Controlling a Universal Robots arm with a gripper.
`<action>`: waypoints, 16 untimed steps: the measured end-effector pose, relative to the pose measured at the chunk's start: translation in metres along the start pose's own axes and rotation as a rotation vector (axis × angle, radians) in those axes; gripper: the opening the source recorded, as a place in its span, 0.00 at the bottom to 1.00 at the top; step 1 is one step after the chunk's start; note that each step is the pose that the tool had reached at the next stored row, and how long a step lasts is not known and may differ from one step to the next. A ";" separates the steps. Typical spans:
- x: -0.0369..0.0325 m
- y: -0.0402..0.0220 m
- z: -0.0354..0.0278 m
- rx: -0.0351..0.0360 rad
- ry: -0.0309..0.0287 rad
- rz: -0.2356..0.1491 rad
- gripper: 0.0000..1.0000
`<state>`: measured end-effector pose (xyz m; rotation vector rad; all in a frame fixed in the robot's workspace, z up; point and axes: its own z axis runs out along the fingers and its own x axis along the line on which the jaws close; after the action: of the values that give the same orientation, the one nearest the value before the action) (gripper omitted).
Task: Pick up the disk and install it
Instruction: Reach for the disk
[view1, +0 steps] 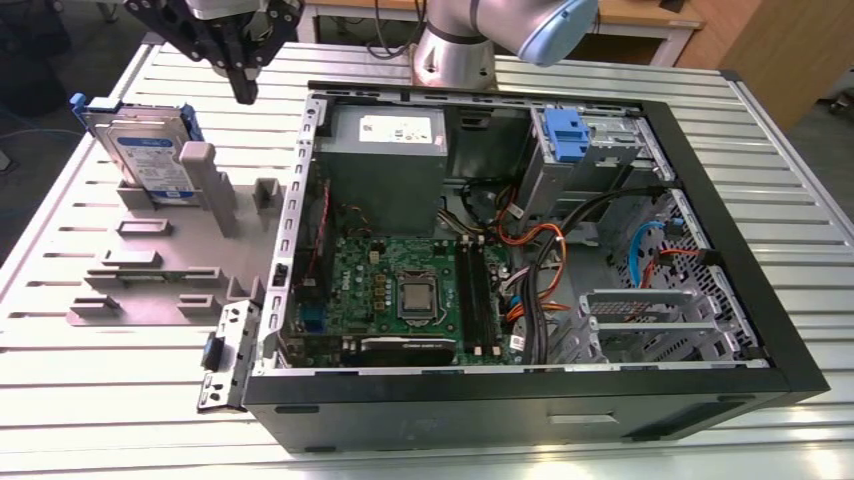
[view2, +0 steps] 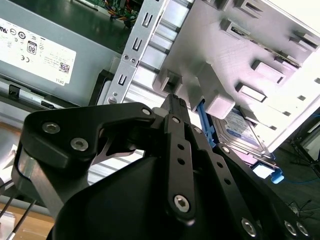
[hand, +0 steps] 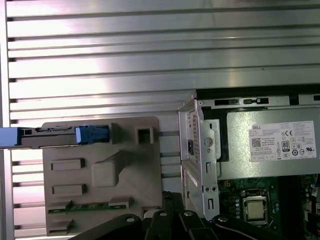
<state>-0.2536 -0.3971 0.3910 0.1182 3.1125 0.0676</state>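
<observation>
The disk (view1: 140, 150) is a silver drive with a blue-and-white label and blue rails. It stands on edge, leaning in a slot at the far end of a grey holder plate (view1: 174, 260), at the exterior view's left. It shows edge-on in the first wrist view (hand: 65, 135) and partly behind the plate in the second wrist view (view2: 240, 132). My gripper (view1: 244, 92) hangs above the table between the disk and the computer case (view1: 534, 230), to the right of the disk and apart from it. Its black fingers (view2: 174, 100) are shut together with nothing held.
The open computer case lies on the slatted aluminium table (view1: 80, 370). Inside it are a grey power-supply box (view1: 387, 150), the motherboard (view1: 414, 290), cables, and a blue bracket (view1: 567, 135) in the far bay. The holder plate carries several low grey blocks. The arm's base (view1: 454, 50) stands behind the case.
</observation>
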 end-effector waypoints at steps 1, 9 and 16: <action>0.0005 0.0000 0.0000 0.0000 0.0000 0.000 0.11; 0.0051 0.0043 0.0000 0.0000 0.0000 0.000 0.11; 0.0087 0.0079 0.0001 0.0001 0.0001 0.000 0.11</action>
<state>-0.2617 -0.3886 0.3910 0.1180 3.1126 0.0674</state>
